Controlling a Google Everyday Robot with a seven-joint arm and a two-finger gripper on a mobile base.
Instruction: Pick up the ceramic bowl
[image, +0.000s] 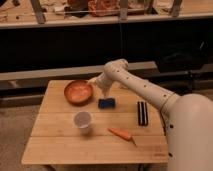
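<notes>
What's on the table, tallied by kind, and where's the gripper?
ceramic bowl: 1
white cup: 1
blue block: 1
carrot: 1
black flat object: 1
Total: 5, all on the wooden table
gripper: open, by the bowl's right rim, holding nothing

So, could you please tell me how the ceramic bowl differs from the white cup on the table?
The ceramic bowl is orange-brown, wide and shallow; the white cup is pale, narrower and taller. The bowl sits at the back of the table, beside the gripper; the cup stands nearer the front. Both are upright.
</notes>
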